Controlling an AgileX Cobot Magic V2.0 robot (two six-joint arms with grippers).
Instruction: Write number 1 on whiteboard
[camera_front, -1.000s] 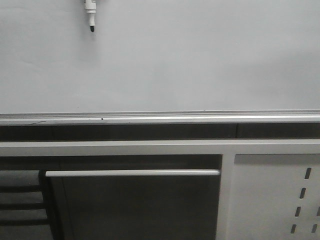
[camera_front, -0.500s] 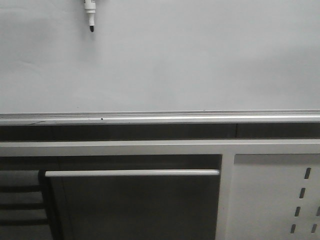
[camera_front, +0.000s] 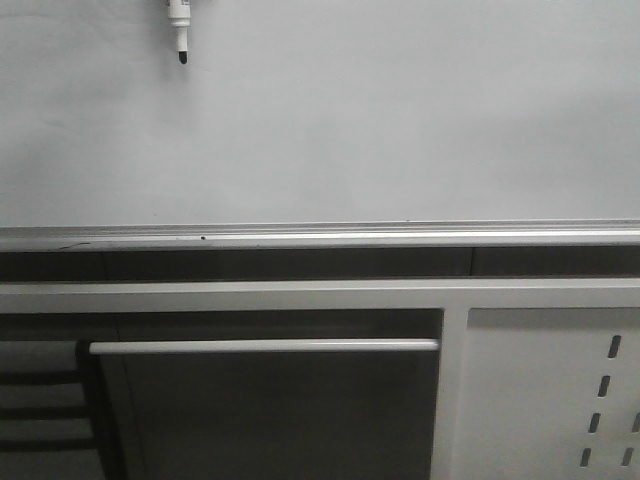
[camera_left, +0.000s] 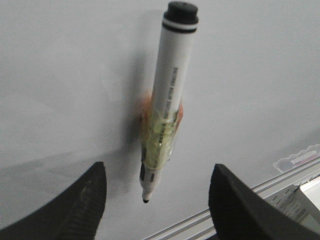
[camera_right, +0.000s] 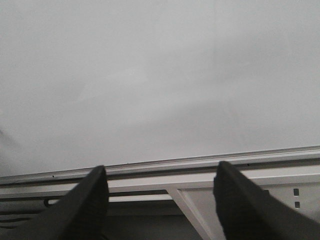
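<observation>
The whiteboard fills the upper half of the front view, plain and pale grey, with a silver rail along its lower edge. The number 1 is out of view. A white black-tipped marker hangs tip down at the board's top left. In the left wrist view the marker sits against the board, held there by a yellowish clip. My left gripper is open, its fingers either side of the marker's tip and apart from it. My right gripper is open and empty, facing the whiteboard near its rail.
Below the rail runs a white frame with a horizontal white bar and a white slotted metal panel at the lower right. A small clear holder with a pen-like thing rests on the rail in the left wrist view.
</observation>
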